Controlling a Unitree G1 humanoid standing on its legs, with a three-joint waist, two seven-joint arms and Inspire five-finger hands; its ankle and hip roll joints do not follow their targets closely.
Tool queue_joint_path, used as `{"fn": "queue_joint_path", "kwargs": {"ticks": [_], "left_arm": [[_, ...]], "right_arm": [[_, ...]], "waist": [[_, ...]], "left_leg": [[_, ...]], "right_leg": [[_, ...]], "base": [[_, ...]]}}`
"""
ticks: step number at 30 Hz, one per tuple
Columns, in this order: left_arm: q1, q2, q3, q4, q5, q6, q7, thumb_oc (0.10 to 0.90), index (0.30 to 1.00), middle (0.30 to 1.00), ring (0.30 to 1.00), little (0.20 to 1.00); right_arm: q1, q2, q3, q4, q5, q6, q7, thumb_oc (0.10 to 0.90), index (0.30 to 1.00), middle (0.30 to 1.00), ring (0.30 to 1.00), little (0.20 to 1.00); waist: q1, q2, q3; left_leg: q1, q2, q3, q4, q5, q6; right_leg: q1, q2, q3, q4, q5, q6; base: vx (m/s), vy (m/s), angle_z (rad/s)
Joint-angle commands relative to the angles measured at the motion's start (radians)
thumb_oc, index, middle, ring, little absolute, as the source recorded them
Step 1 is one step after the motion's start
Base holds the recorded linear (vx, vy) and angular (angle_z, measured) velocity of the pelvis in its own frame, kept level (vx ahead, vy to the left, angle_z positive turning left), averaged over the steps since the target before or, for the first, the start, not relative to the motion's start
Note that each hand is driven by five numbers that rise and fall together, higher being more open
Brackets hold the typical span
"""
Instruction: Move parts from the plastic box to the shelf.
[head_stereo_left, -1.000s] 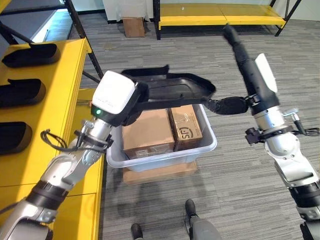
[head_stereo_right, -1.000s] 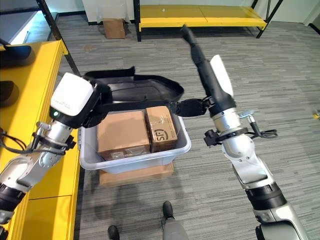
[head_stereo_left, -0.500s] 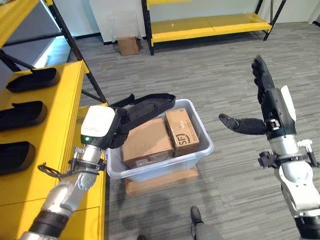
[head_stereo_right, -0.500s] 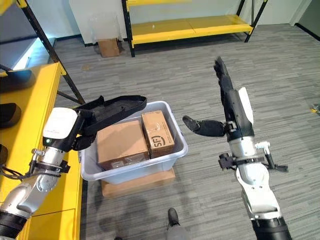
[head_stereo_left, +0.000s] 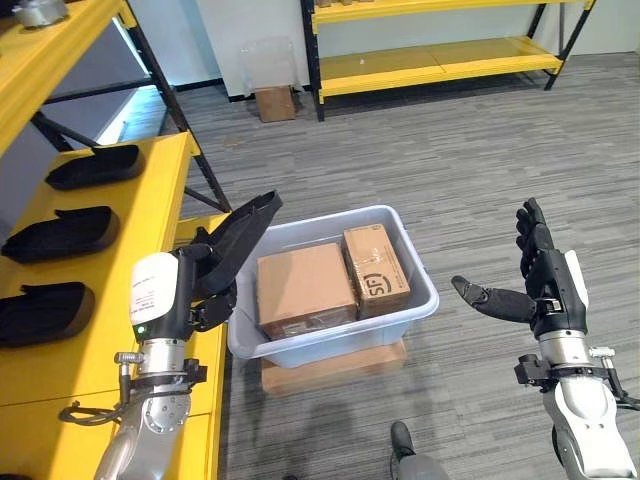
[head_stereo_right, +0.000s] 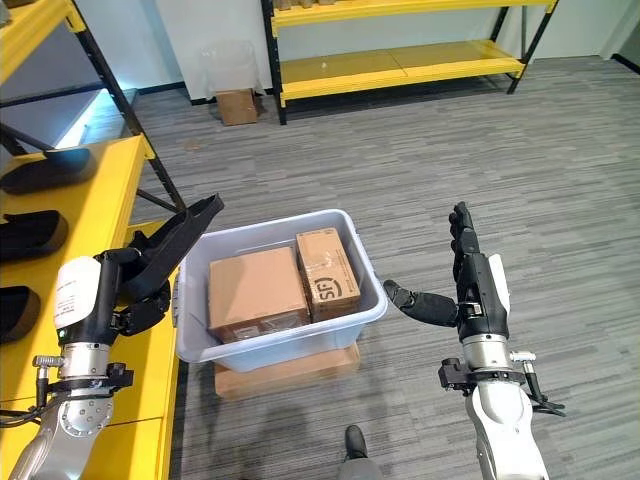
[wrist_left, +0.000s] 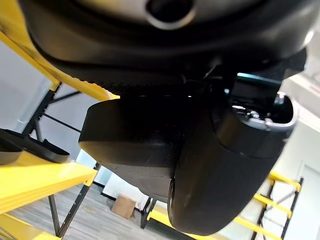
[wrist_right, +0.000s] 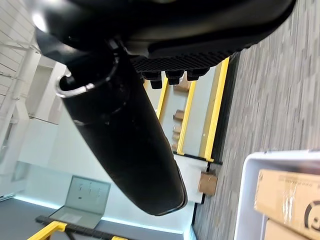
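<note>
Three black parts (head_stereo_left: 58, 225) already lie in a row on the yellow shelf (head_stereo_left: 120, 250) at the far left; a fourth black part (head_stereo_left: 238, 240) is up in the left hand (head_stereo_left: 205, 290), lifted clear of the plastic box (head_stereo_left: 335, 335) and hanging over the gap between the box's left rim and the shelf edge. Left hand: fingers curled round the lower end of the part, which slants up and away from it. The left wrist view shows the thumb against the part's dark underside, so the grip looks firm, though the fingertips themselves are hidden behind the part.

Box: sits on the floor on a flat piece of cardboard (head_stereo_left: 330, 365), just beside the shelf. Inside are two brown cartons (head_stereo_left: 305, 285) standing side by side. No further black parts can be made out in it; whether any lie under or behind the cartons cannot be told.

Right hand (head_stereo_left: 535, 285): well to the right of the box, fingers straight and pointing up, thumb stretched toward the box, holding nothing.

Judgement on progress: one transfer is mid-way. Left to do: carry the held part over the shelf, set it down beside the other three, let go. After that, possibly nothing black remains to fetch.
</note>
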Motion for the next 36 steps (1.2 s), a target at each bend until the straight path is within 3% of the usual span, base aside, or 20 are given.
{"fn": "queue_joint_path", "kwargs": {"ticks": [1,7,8,9,13,14,15,16,18,19,20,21,22,23,25,27,31,34,36], "left_arm": [[-0.110,0.038,0.114,-0.085,-0.065,-0.064,0.105,0.400,0.300,0.300,0.300,0.300],[-0.077,0.034,0.153,-0.120,-0.087,-0.054,0.130,0.400,0.300,0.300,0.300,0.300],[-0.070,0.043,0.163,-0.128,-0.088,-0.049,0.139,0.400,0.300,0.300,0.300,0.300],[-0.070,0.042,0.166,-0.130,-0.088,-0.049,0.138,0.400,0.300,0.300,0.300,0.300],[-0.093,0.073,0.172,-0.151,-0.087,-0.053,0.143,0.400,0.300,0.300,0.300,0.300],[-0.125,0.095,0.156,-0.153,-0.088,-0.059,0.137,0.400,0.300,0.300,0.300,0.300],[-0.127,0.096,0.156,-0.153,-0.088,-0.059,0.137,0.400,0.300,0.300,0.300,0.300],[-0.160,0.116,0.141,-0.167,-0.092,-0.072,0.124,0.400,0.300,0.300,0.300,0.300],[-0.174,0.122,0.131,-0.176,-0.094,-0.085,0.120,0.400,0.300,0.300,0.300,0.300],[-0.175,0.122,0.132,-0.176,-0.094,-0.085,0.120,0.400,0.300,0.300,0.300,0.300],[-0.188,0.123,0.125,-0.176,-0.101,-0.088,0.115,0.400,0.300,0.300,0.300,0.300],[-0.188,0.123,0.125,-0.176,-0.101,-0.088,0.115,0.400,0.300,0.300,0.300,0.300],[-0.210,0.121,0.109,-0.184,-0.105,-0.091,0.107,0.400,0.300,0.300,0.300,0.300],[-0.223,0.123,0.102,-0.187,-0.105,-0.091,0.105,0.400,0.300,0.300,0.300,0.300],[-0.266,0.128,0.080,-0.194,-0.110,-0.096,0.096,0.400,0.300,0.300,0.300,0.300],[-0.284,0.131,0.070,-0.197,-0.106,-0.095,0.094,0.400,0.300,0.300,0.300,0.300],[-0.293,0.136,0.049,-0.201,-0.090,-0.094,0.098,0.400,0.300,0.300,0.300,0.300],[-0.290,0.146,0.049,-0.210,-0.076,-0.094,0.107,0.400,0.300,0.300,0.300,0.300],[-0.289,0.157,0.052,-0.228,-0.061,-0.095,0.121,0.400,0.300,0.300,0.300,0.300]], "right_arm": [[-0.074,-0.064,-0.010,-0.036,0.022,-0.087,-0.012,0.900,1.000,1.000,1.000,1.000],[-0.152,-0.100,0.064,-0.047,0.007,-0.085,-0.012,0.900,1.000,1.000,1.000,1.000],[-0.190,-0.113,0.096,-0.055,0.002,-0.089,-0.016,0.900,1.000,1.000,1.000,1.000],[-0.196,-0.113,0.099,-0.051,0.002,-0.090,-0.017,0.900,1.000,1.000,1.000,1.000],[-0.290,-0.140,0.165,-0.066,-0.005,-0.104,-0.029,0.900,1.000,1.000,1.000,1.000],[-0.309,-0.153,0.168,-0.072,-0.017,-0.107,-0.044,0.900,1.000,1.000,1.000,1.000],[-0.310,-0.152,0.167,-0.071,-0.017,-0.107,-0.044,0.900,1.000,1.000,1.000,1.000],[-0.318,-0.157,0.171,-0.078,-0.044,-0.107,-0.060,0.900,1.000,1.000,1.000,1.000],[-0.323,-0.154,0.181,-0.079,-0.053,-0.106,-0.063,0.900,1.000,1.000,1.000,1.000],[-0.324,-0.154,0.181,-0.079,-0.054,-0.106,-0.063,0.900,1.000,1.000,1.000,1.000],[-0.321,-0.155,0.178,-0.086,-0.057,-0.107,-0.063,0.900,1.000,1.000,1.000,1.000],[-0.321,-0.155,0.178,-0.086,-0.057,-0.107,-0.063,0.900,1.000,1.000,1.000,1.000],[-0.301,-0.150,0.169,-0.092,-0.054,-0.110,-0.060,0.900,1.000,1.000,1.000,1.000],[-0.294,-0.145,0.164,-0.094,-0.052,-0.112,-0.063,0.900,1.000,1.000,1.000,1.000],[-0.257,-0.126,0.128,-0.098,-0.053,-0.110,-0.078,0.900,1.000,1.000,1.000,1.000],[-0.231,-0.118,0.104,-0.108,-0.063,-0.112,-0.090,0.900,1.000,1.000,1.000,1.000],[-0.199,-0.106,0.081,-0.119,-0.079,-0.114,-0.102,0.900,1.000,1.000,1.000,1.000],[-0.186,-0.087,0.077,-0.119,-0.079,-0.120,-0.106,0.900,1.000,1.000,1.000,1.000],[-0.185,-0.082,0.088,-0.115,-0.096,-0.118,-0.110,0.900,1.000,1.000,1.000,1.000]], "waist": [[-0.002,-0.012,-0.060],[0.049,0.008,-0.011],[0.076,0.010,0.007],[0.073,0.010,0.006],[0.133,0.016,0.033],[0.140,0.007,0.041],[0.138,0.009,0.040],[0.130,-0.011,0.032],[0.122,-0.018,0.028],[0.121,-0.017,0.029],[0.111,-0.024,0.023],[0.110,-0.024,0.023],[0.089,-0.026,0.013],[0.076,-0.025,0.006],[0.024,0.003,-0.013],[-0.002,0.020,-0.024],[-0.006,0.030,-0.033],[0.008,0.016,-0.037],[0.026,-0.008,-0.040]], "left_leg": [[0.023,0.071,-0.048,-0.001,0.030,-0.025],[-0.026,0.107,-0.086,0.027,0.093,-0.025],[-0.047,0.118,-0.109,0.037,0.138,-0.032],[-0.053,0.119,-0.112,0.036,0.141,-0.034],[-0.139,0.132,-0.163,0.002,0.315,-0.084],[-0.189,0.105,-0.134,-0.001,0.370,-0.090],[-0.197,0.106,-0.138,-0.002,0.376,-0.089],[-0.181,0.086,-0.069,0.008,0.323,-0.075],[-0.161,0.065,-0.065,0.059,0.256,-0.058],[-0.167,0.066,-0.066,0.063,0.256,-0.056],[-0.146,0.054,-0.053,0.119,0.189,-0.036],[-0.149,0.054,-0.054,0.122,0.188,-0.036],[-0.096,0.050,-0.019,0.184,0.111,-0.027],[-0.060,0.050,0.007,0.206,0.086,-0.027],[0.053,0.037,0.038,0.218,0.003,-0.040],[0.081,0.035,0.093,0.138,-0.043,-0.033],[0.081,0.020,0.107,0.043,-0.059,-0.023],[0.082,-0.004,0.110,0.011,-0.063,-0.009],[0.091,-0.025,0.113,0.009,-0.079,0.002]], "right_leg": [[0.031,-0.045,-0.003,0.167,-0.218,0.036],[-0.061,0.003,-0.023,0.315,-0.283,-0.006],[-0.085,0.018,-0.030,0.340,-0.293,-0.017],[-0.092,0.019,-0.032,0.346,-0.295,-0.020],[-0.122,0.031,-0.081,0.320,-0.297,-0.039],[-0.117,0.008,-0.125,0.298,-0.299,-0.043],[-0.119,0.009,-0.129,0.291,-0.290,-0.043],[-0.115,-0.015,-0.169,0.257,-0.281,-0.043],[-0.115,-0.023,-0.186,0.222,-0.255,-0.041],[-0.116,-0.022,-0.187,0.218,-0.249,-0.042],[-0.117,-0.032,-0.204,0.203,-0.232,-0.046],[-0.117,-0.032,-0.205,0.201,-0.230,-0.045],[-0.112,-0.046,-0.255,0.187,-0.225,-0.049],[-0.115,-0.053,-0.283,0.185,-0.217,-0.053],[-0.112,-0.081,-0.365,0.197,-0.213,-0.036],[-0.120,-0.106,-0.408,0.217,-0.199,-0.019],[-0.113,-0.134,-0.426,0.211,-0.166,0.002],[-0.106,-0.154,-0.425,0.193,-0.120,0.023],[-0.091,-0.174,-0.429,0.178,-0.088,0.040]], "base": [[-0.09,-0.069,0.21],[-0.13,-0.124,0.11],[-0.14,-0.189,0.01],[-0.16,-0.203,0.01],[-0.19,-0.176,0.24],[-0.21,-0.134,0.98],[-0.25,-0.247,1.42],[-0.19,-0.207,1.34],[-0.17,-0.177,0.89],[-0.13,-0.108,0.95],[-0.08,-0.056,1.14],[-0.13,-0.129,0.90],[-0.11,-0.108,1.03],[-0.13,-0.110,2.11],[-0.07,0.056,2.00],[-0.06,0.133,0.67],[0.01,0.149,1.07],[0.00,0.127,-0.21],[-0.04,0.181,-0.20]]}}
